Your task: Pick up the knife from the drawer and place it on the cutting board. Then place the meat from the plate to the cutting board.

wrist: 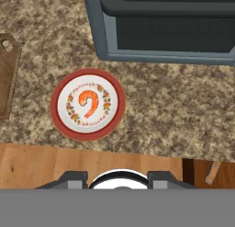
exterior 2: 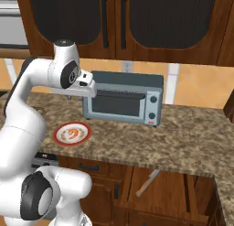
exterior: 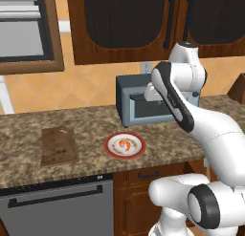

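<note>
orange-pink meat [wrist: 88, 103] on plate [wrist: 61, 121], cutting board [exterior: 58, 145] beside, apart.

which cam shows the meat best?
Hand view: it looks straight down on the meat, large and unobstructed, centred on the plate. Left base view shows it small and oblique; right base view likewise, beside the arm.
</note>
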